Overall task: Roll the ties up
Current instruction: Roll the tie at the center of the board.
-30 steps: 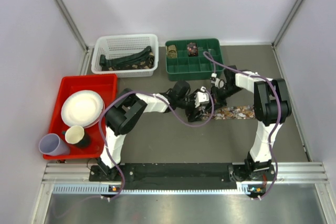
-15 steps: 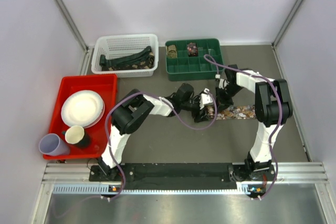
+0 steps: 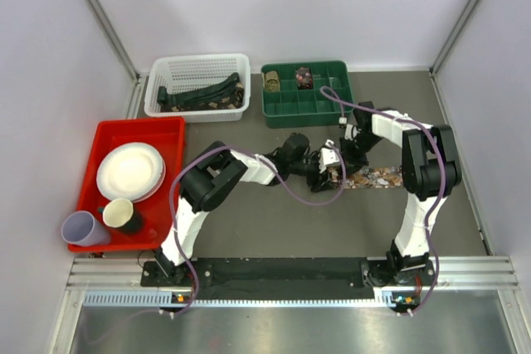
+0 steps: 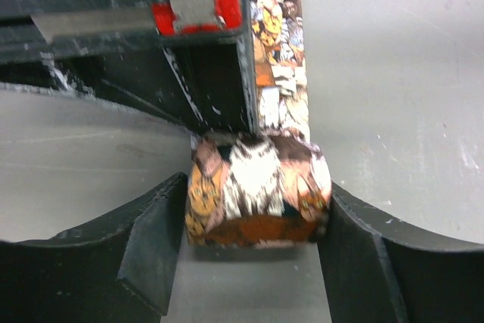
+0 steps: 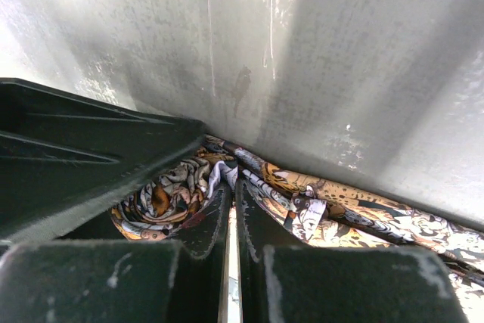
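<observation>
Grey tabletop (image 3: 249, 221) from above: we are seeing the speckled tie (image 3: 380, 178) lying mid-table, before the right arm. Left wrist: the left gripper (image 4: 257, 188) is clasping its rolled end, fingers touching both sides. Right wrist: the right gripper (image 5: 231, 196) is sitting fully closed over the fabric.

right claw (image 5: 231, 203) pressed close behind tie roll (image 4: 257, 198), table (image 4: 393, 73) open alongside

two cups (image 3: 122, 215), two plates (image 3: 129, 171) — two tie coils (image 3: 304, 78) in tray (image 3: 303, 120)
</observation>
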Robot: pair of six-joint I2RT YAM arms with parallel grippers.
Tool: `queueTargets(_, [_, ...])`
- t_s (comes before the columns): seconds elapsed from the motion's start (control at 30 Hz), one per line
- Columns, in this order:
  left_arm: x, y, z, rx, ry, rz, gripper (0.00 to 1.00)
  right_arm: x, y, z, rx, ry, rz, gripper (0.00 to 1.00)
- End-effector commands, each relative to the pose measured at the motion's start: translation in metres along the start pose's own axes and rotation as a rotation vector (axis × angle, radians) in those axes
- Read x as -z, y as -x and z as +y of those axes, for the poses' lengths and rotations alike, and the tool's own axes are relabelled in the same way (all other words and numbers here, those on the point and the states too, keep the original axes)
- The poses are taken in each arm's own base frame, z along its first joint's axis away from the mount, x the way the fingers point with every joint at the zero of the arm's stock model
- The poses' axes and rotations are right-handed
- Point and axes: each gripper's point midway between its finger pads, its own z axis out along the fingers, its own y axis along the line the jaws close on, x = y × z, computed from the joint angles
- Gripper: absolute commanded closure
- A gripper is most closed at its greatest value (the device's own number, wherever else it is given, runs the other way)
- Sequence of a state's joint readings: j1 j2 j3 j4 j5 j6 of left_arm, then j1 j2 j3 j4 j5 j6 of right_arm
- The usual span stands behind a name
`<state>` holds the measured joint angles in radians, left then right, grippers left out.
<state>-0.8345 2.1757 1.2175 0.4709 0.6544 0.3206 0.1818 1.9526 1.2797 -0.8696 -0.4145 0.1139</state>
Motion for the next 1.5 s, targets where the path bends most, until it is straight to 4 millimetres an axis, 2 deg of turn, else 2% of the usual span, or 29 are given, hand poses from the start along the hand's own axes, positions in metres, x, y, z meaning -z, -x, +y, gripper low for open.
queueTargets(0.0, [-0.008,-0.046,-0.016,0.133,-0.028,0.118,0.34,-0.023,0.011,-0.007,0.071,-0.071,-0.018,1.0])
queueTargets(0.07, [-0.009,-0.046,-0.017,0.148,-0.033,0.118,0.37,-0.025,0.008,-0.004,0.067,-0.059,-0.013,1.0])
queueTargets(0.2, [-0.007,-0.054,-0.018,0.165,-0.03,0.157,0.48,-0.027,0.007,0.003,0.059,-0.021,-0.013,1.0])
queueTargets(0.23, [-0.005,-0.055,-0.018,0.161,-0.027,0.172,0.55,-0.027,0.007,0.008,0.06,0.012,-0.013,1.0])
queueTargets(0.3, [0.005,-0.072,-0.023,0.161,-0.032,0.262,0.62,-0.024,0.012,0.018,0.072,0.056,-0.032,1.0])
queueTargets(0.37, [0.018,-0.074,-0.025,0.118,-0.037,0.318,0.69,-0.018,0.017,0.033,0.083,0.131,-0.049,1.0])
queueTargets(0.43, [0.04,-0.089,-0.032,0.127,-0.038,0.441,0.75,-0.01,0.027,0.048,0.103,0.194,-0.069,1.0])
queueTargets(0.47, [0.046,-0.092,-0.034,0.088,-0.055,0.473,0.82,-0.006,0.027,0.053,0.114,0.215,-0.064,0.99])
queueTargets(0.5, [0.06,-0.1,-0.043,0.105,-0.077,0.543,0.85,0.0,0.034,0.059,0.129,0.231,-0.08,0.96])
queueTargets(0.57, [0.074,-0.107,-0.042,0.088,-0.072,0.603,0.92,0.009,0.033,0.065,0.144,0.271,-0.072,0.87])
queueTargets(0.6, [0.084,-0.114,-0.052,0.11,-0.101,0.654,0.94,0.015,0.035,0.068,0.153,0.282,-0.082,0.84])
queueTargets(0.63, [0.087,-0.115,-0.051,0.105,-0.103,0.672,0.95,0.021,0.034,0.068,0.152,0.309,-0.084,0.74])
queueTargets(0.7, [0.093,-0.124,-0.057,0.118,-0.126,0.714,0.98,0.028,0.026,0.066,0.136,0.338,-0.066,0.65])
queueTargets(0.73, [0.096,-0.125,-0.062,0.134,-0.147,0.732,0.99,0.034,0.023,0.069,0.139,0.377,-0.07,0.57])
queueTargets(0.8, [0.094,-0.128,-0.061,0.136,-0.151,0.737,1.0,0.038,0.017,0.064,0.126,0.416,-0.073,0.53])
queueTargets(0.83, [0.091,-0.124,-0.059,0.142,-0.151,0.73,1.0,0.044,0.014,0.07,0.131,0.463,-0.08,0.48])
queueTargets(1.0, [0.084,-0.131,-0.058,0.19,-0.165,0.761,0.99,0.041,-0.001,0.086,0.129,0.569,-0.051,0.46])
queueTargets(1.1, [0.084,-0.132,-0.058,0.189,-0.167,0.765,0.98,0.036,-0.008,0.093,0.13,0.595,-0.031,0.49])
queueTargets(1.2, [0.084,-0.132,-0.058,0.185,-0.168,0.762,0.98,0.025,-0.01,0.091,0.137,0.562,-0.022,0.55])
queueTargets(1.3, [0.084,-0.131,-0.059,0.188,-0.166,0.758,0.94,0.011,-0.007,0.077,0.121,0.491,-0.016,0.77])
queueTargets(1.33, [0.084,-0.13,-0.058,0.188,-0.163,0.755,0.92,0.006,-0.006,0.072,0.123,0.461,-0.012,0.97])
queueTargets(1.37, [0.083,-0.13,-0.058,0.194,-0.16,0.752,0.87,0.005,-0.005,0.068,0.122,0.441,-0.009,1.0])
queueTargets(1.47, [0.081,-0.127,-0.056,0.198,-0.143,0.724,0.77,-0.001,-0.006,0.053,0.124,0.35,-0.007,1.0])
